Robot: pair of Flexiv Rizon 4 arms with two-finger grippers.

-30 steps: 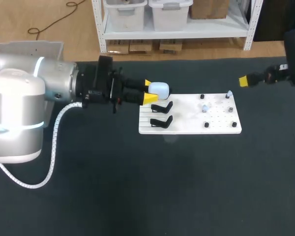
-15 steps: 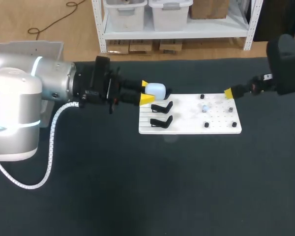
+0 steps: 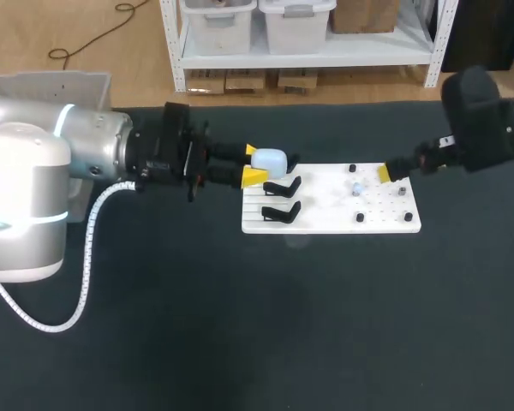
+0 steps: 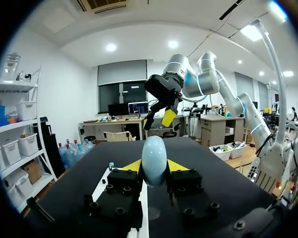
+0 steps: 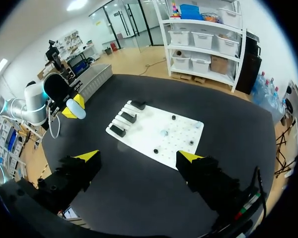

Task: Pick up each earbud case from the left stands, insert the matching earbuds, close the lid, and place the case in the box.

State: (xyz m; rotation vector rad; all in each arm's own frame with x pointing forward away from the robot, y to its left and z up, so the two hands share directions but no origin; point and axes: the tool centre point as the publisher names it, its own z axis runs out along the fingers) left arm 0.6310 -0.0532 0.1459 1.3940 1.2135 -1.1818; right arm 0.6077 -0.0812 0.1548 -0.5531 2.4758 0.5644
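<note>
Partly hidden earbud case [image 3: 271, 158] in left end effector [image 3: 254, 163].

**Item count, table top**

One white board [image 3: 325, 224] is recorded at centre frame. Three black stands [image 5: 128, 117] are counted on it in the right wrist view. All three are seen in the head view, left of centre. One earbud case [image 3: 269, 158] is noted. Four dark pegs [image 3: 360, 217] and two pale earbuds [image 3: 357, 187] are made out.
</note>
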